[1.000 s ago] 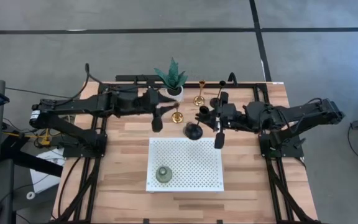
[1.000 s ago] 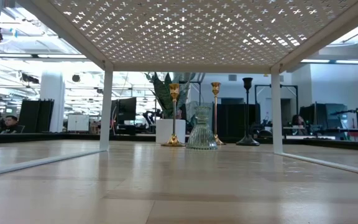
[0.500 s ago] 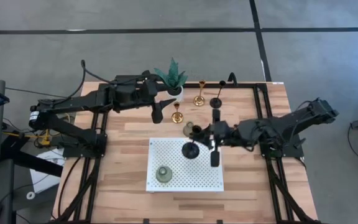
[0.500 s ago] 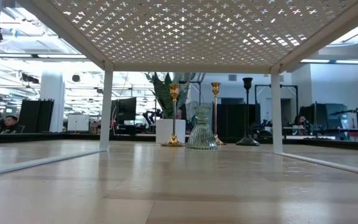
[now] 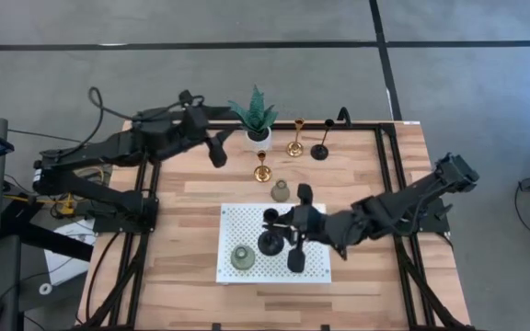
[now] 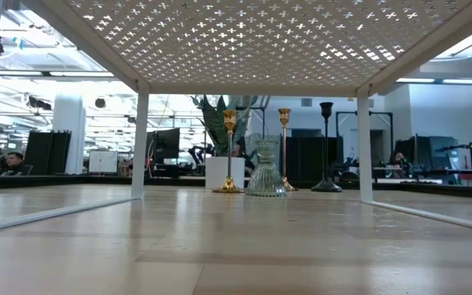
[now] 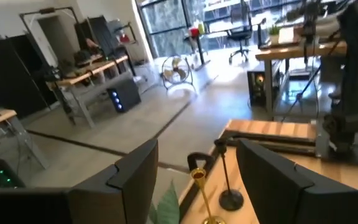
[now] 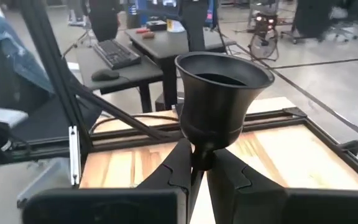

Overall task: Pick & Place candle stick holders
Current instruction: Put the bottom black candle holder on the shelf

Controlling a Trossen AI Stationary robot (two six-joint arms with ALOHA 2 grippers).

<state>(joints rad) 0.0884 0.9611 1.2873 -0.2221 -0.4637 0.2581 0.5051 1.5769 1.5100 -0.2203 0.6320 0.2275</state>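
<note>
My right gripper (image 5: 280,232) is shut on a black stemmed holder (image 5: 270,241) standing upright over the white perforated rack (image 5: 313,221). A grey-green holder (image 5: 241,257) stands on the rack beside it. On the table beyond the rack stand another grey-green holder (image 5: 281,191), two gold holders (image 5: 262,169) (image 5: 295,144) and a second black holder (image 5: 321,149). My left gripper (image 5: 217,147) is open and empty near the table's far left, beside the plant. My right gripper pinches the black holder's thin stem (image 8: 200,157) just under its cup (image 8: 222,78) between its two fingers. The fingers come level from the table's right side and lie across the stem. The holder stands upright. I cannot tell whether its round base (image 5: 270,245) touches the rack.
A green spiky plant in a white pot (image 5: 257,119) stands at the far edge. The rack stands on legs (image 6: 140,143) above the table. Dark arm frames run along both table sides. Bare wood lies left and right of the rack.
My right gripper has carried the black holder from the table behind the rack toward the near edge and left, to over the rack beside the grey-green holder; the holder has stayed upright. My left gripper has drawn back toward the table's far left corner.
</note>
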